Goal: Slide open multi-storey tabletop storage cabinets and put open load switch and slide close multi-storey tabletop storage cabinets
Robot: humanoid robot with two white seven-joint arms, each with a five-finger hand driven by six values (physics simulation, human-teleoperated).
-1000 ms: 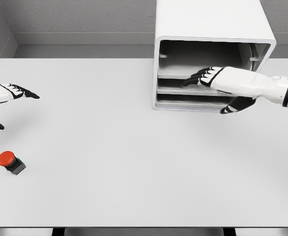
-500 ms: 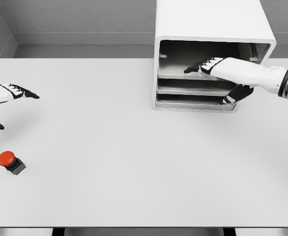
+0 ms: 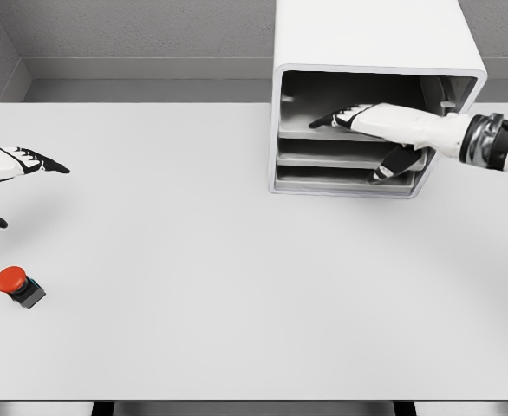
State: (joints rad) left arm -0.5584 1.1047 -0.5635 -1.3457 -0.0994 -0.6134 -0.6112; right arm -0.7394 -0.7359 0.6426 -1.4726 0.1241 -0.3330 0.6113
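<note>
Right robot hand (image 3: 358, 121), fingers spread, reaches inside cabinet (image 3: 375, 95); shelves bare.

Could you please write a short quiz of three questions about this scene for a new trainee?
1. True or false: the red switch lies inside the cabinet.
2. Which hand reaches into the cabinet?
3. The left hand is: A) gripping the switch, B) open above the table, C) inside a shelf.

Key: 1. False, it lies on the table at the near left. 2. The right hand, fingers extended over the upper shelf. 3. B.
</note>
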